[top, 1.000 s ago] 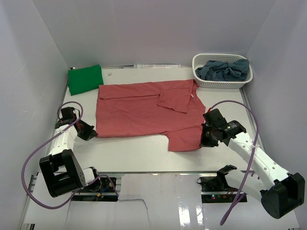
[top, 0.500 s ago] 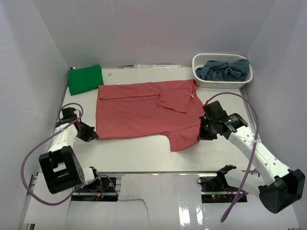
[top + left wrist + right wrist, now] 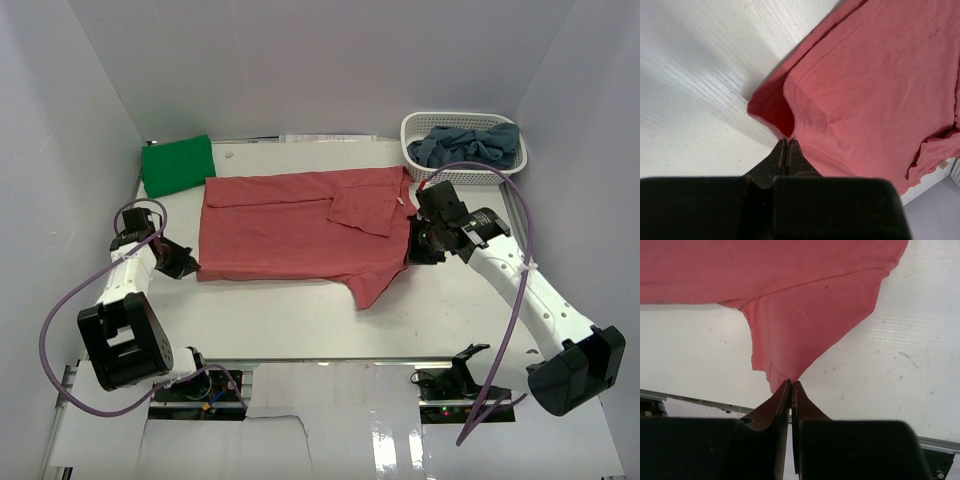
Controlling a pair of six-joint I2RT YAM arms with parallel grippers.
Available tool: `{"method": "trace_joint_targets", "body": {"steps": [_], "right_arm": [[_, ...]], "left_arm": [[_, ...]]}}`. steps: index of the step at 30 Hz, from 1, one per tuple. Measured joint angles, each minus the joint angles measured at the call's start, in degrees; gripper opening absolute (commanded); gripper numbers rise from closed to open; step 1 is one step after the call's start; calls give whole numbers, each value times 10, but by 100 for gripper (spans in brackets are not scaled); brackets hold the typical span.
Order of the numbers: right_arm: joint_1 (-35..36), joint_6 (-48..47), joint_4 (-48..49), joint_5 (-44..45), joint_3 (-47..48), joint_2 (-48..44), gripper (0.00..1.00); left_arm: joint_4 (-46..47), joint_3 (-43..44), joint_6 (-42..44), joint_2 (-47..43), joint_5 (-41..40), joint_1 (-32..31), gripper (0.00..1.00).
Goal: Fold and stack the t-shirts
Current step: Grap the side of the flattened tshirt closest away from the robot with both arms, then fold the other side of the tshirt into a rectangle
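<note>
Soft salmon-red short-sleeved t-shirt [image 3: 280,230] is seen spread on the white counter [image 3: 300,320]. One corner is pinched in the closed left hand [image 3: 786,146], another in the closed right hand [image 3: 791,385]. With such thin bites, cloth could be lost, or the fold skewed by uneven lifting.

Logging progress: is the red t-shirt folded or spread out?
Mostly spread: the salmon-red t-shirt lies on the table, with its far side and one sleeve folded over its body and its near edge held up by both grippers.

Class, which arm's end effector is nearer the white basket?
Right. The right end effector pinches the red shirt just short of the basket; the left end effector grips the shirt's opposite end, much farther away.
</note>
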Motion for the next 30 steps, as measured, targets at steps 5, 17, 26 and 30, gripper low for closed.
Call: {"method": "trace_joint_targets", "body": {"steps": [5,17,26,30], "right_arm": [[-5,-13,-2,5,49,30,8],[-41,-48,-11,12,165,108,8],[-66,-69,-14,10,226,169,8],[-72,-73,-13,8,254,195,8]], "left_arm": [[0,21,-2,21,0,0,0],[10,68,-2,86,5,0,0],[11,105,-6,132,12,0,0],[12,129,-10,148,19,0,0]]}}
